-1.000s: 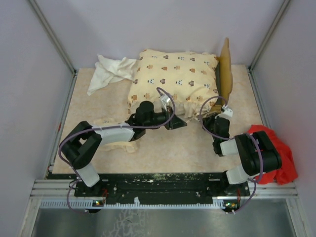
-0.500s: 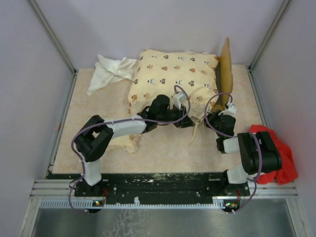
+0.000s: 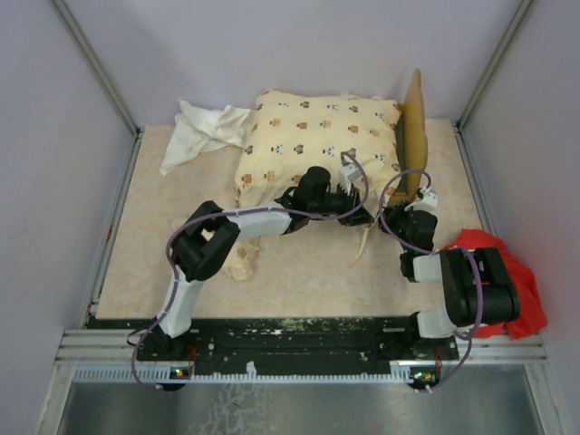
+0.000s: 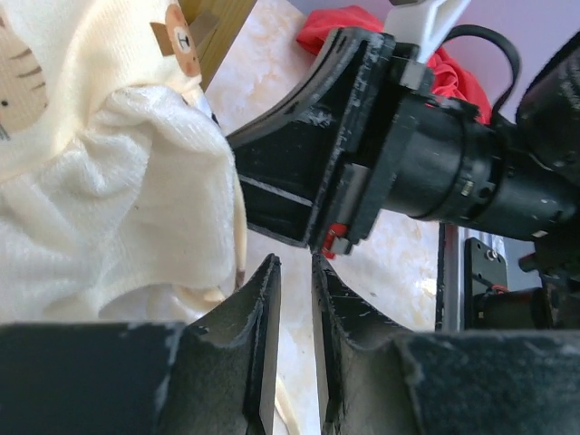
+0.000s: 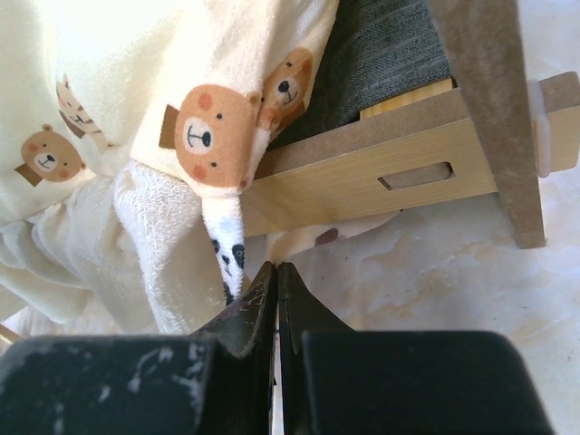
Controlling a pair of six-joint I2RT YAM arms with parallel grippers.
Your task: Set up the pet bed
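The cream animal-print cushion (image 3: 317, 145) lies over the light-yellow bed frame (image 3: 414, 127), whose wavy headboard stands at the cushion's right end. The right wrist view shows the frame's side rail (image 5: 362, 177) and dark grey base (image 5: 390, 54) under the cushion (image 5: 136, 54). My right gripper (image 3: 397, 217) (image 5: 276, 265) is shut, with a thin flap of the cushion's edge at its tips. My left gripper (image 3: 360, 214) (image 4: 294, 261) is just left of it, its jaws a narrow gap apart and empty, beside the cushion (image 4: 91, 208). The small pillow (image 3: 234, 263) lies partly under my left arm.
A plain white cloth (image 3: 204, 131) lies at the back left. A red cloth (image 3: 517, 281) lies at the right edge beside my right arm and shows in the left wrist view (image 4: 344, 23). A cream strip (image 3: 361, 245) hangs onto the table between the grippers. Walls close in three sides.
My left arm has stretched to the right along the cushion's front edge, up to the right gripper. The right gripper has shifted slightly back. A cream strip now hangs below the cushion's corner.
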